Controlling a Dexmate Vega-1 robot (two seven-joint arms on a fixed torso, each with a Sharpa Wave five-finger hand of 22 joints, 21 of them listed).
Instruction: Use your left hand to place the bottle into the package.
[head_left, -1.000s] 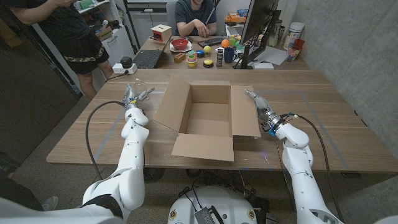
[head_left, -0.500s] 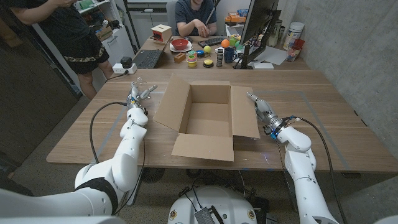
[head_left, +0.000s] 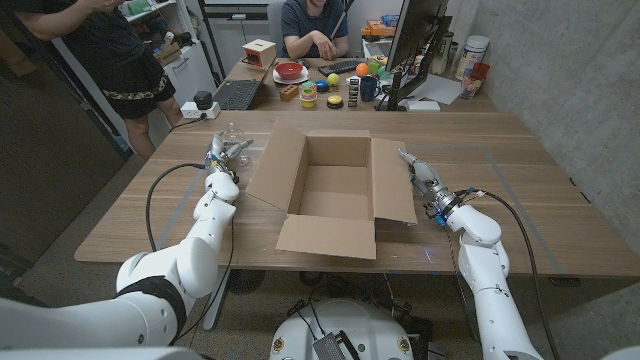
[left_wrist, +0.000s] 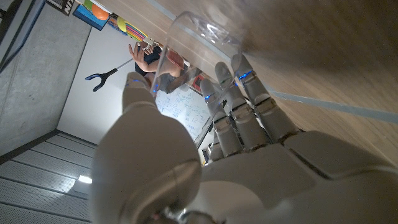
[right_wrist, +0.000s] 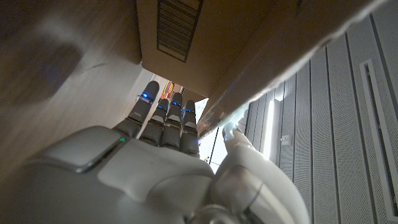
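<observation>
A clear plastic bottle (head_left: 229, 133) stands upright on the table, left of the open cardboard package (head_left: 326, 236). My left hand (head_left: 221, 157) reaches up to it. In the left wrist view the bottle (left_wrist: 200, 32) sits between the thumb and the straight fingers (left_wrist: 245, 102), which are spread around it and not closed on it. My right hand (head_left: 420, 172) is stretched out beside the package's right flap (head_left: 392, 180) and holds nothing. In the right wrist view its fingers (right_wrist: 163, 118) lie along the underside of that flap (right_wrist: 205, 43).
All flaps of the package are folded outward. A person sits behind the far desk (head_left: 312, 28) and another stands at the back left (head_left: 100, 45). That desk carries a keyboard (head_left: 236, 94), a red bowl (head_left: 290, 71), a monitor (head_left: 410, 45) and small items.
My left hand has shifted and lowered slightly at the bottle, and has begun to close around it. The right hand has shifted slightly along the flap.
</observation>
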